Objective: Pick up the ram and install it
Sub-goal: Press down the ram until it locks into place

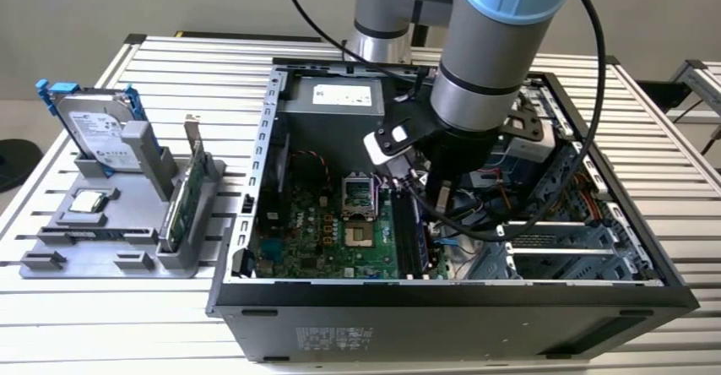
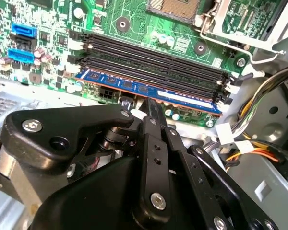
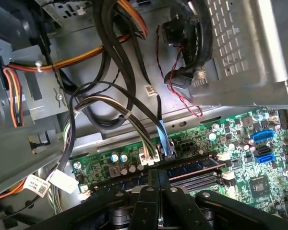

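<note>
Thin blue-green ram stick [image 2: 149, 92] lies along outermost black memory slot [image 2: 153, 67] on green motherboard [image 2: 134, 19], apparently inserted, full seating uncertain. Black gripper [image 2: 151, 108] directly above; fingers together, pressing ram's edge.

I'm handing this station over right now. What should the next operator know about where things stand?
Gripper: down inside the open computer case, right over the ram; whether its fingers are clamped is unclear.
Ram: blue stick lying along the outermost memory slot of the motherboard, beside the empty black slots.
Done: ram picked up and brought to its slot.
Left: full seating cannot be confirmed; check the end latches.
</note>
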You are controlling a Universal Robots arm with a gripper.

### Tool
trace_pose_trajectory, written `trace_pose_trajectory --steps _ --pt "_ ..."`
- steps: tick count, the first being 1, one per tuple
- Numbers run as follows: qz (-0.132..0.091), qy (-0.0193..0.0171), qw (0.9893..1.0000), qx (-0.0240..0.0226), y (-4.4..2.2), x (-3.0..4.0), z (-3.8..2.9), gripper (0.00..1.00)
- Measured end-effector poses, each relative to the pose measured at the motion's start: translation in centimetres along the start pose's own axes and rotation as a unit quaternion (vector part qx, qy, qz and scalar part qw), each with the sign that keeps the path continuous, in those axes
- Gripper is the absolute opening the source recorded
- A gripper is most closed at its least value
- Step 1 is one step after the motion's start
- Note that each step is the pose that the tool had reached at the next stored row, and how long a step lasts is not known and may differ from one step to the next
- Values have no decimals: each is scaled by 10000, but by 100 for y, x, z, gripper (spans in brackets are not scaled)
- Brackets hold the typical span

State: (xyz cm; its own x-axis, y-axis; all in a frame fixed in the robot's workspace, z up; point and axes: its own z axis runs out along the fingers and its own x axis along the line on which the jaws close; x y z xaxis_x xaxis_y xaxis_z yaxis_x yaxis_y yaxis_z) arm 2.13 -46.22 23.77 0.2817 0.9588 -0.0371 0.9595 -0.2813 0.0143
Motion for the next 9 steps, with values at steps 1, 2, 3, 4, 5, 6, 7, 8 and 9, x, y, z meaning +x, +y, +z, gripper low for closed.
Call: trace_pose_trajectory --steps 1,2,3,4,5,6,7,8,9 --pt "-53 2 10000 -2 -1 0 0 0" --pt "-99 3 10000 -3 -1 0 0 0" --pt "-157 2 9999 -5 -3 0 -1 0" --pt "-211 4 9998 -7 -4 1 -1 0" --pt "-267 6 9996 -9 -5 3 -1 0" --pt "-320 7 9995 -11 -6 5 0 0" --pt "-372 8 9993 -13 -8 6 0 0" --pt "-424 9 9991 -15 -10 9 0 0" --pt "-474 9 9989 -17 -12 11 0 0"
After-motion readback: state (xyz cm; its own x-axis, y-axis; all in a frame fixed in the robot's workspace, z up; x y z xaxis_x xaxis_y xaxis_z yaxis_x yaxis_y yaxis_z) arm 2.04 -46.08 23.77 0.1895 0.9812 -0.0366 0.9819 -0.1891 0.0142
